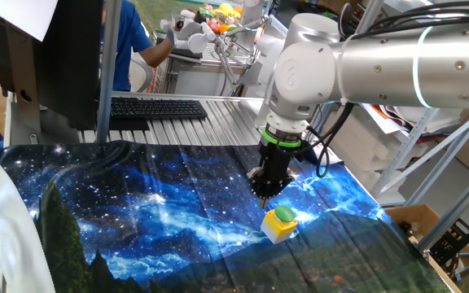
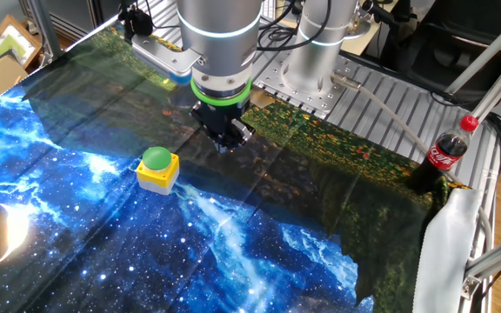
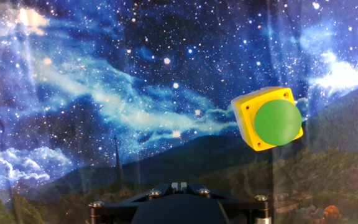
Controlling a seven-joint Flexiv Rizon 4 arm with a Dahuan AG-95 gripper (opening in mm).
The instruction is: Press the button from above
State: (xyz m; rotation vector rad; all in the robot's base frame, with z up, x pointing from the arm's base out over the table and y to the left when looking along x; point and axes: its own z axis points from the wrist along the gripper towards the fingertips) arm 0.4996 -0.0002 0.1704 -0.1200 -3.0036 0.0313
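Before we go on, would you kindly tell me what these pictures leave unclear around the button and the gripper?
- Fingers: in both fixed views the gripper is small and dark, so no gap can be judged; the hand view shows its closed fingers at the bottom edge.
- Height of the gripper above the cloth: no view settles it.
- Button: the box's far sides are hidden in every view.
- Bottle: its base sits behind a cloth fold.

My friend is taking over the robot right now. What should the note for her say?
Gripper: above the cloth, touching nothing; its fingers are shut.
Button: green cap in its yellow box, sitting on the starry cloth, off to one side of the gripper, not under it.
Done: nothing pressed yet.
Left: move over the green cap, then push straight down.
Also there: a cola bottle at the cloth's edge.
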